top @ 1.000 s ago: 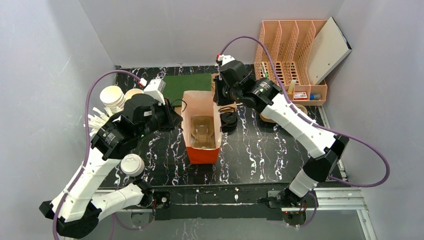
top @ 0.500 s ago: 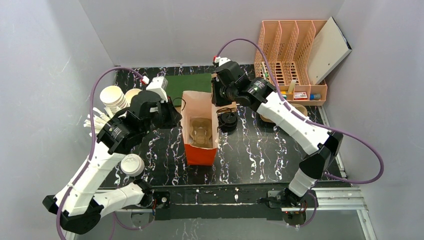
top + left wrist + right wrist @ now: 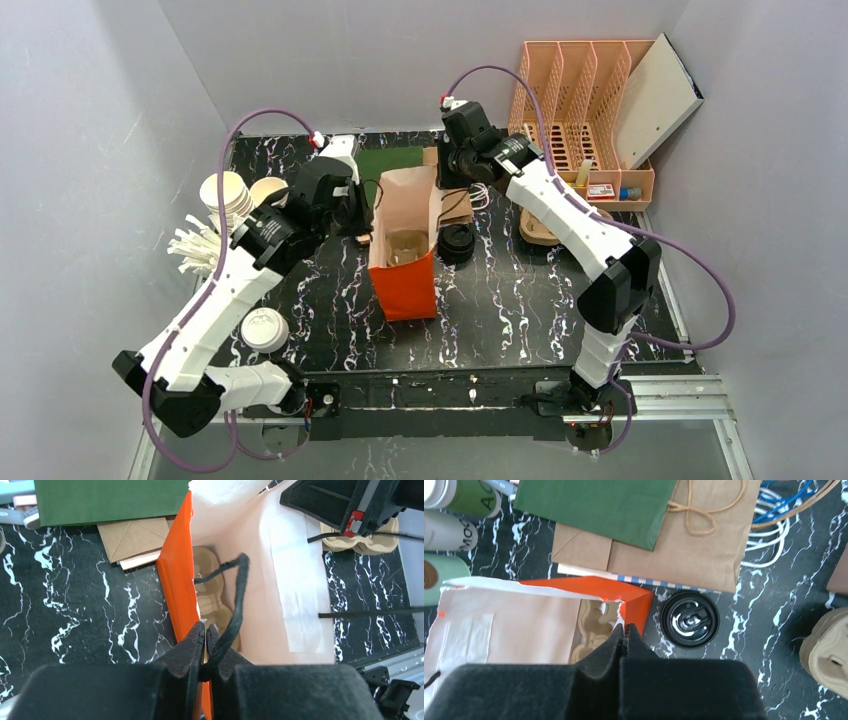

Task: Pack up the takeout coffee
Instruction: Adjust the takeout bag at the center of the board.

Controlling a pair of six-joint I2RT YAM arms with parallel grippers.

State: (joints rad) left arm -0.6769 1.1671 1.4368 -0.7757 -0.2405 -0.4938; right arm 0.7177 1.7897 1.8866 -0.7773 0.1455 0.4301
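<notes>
— Left fingers (image 3: 192,641) are clamped on the rim of the orange bag (image 3: 175,580), with its black cord handle (image 3: 239,595) pinched in too. Right fingers (image 3: 638,642) are closed on the opposite rim corner.
— What's the risk?
— That paper edge looks ragged. Pulling the mouth wider could rip it or tip the bag.
— And the black cup lids?
— Stacked on the surface (image 3: 749,645), just beside the bag. A swaying bag could knock them over, and neither arm is free.
</notes>
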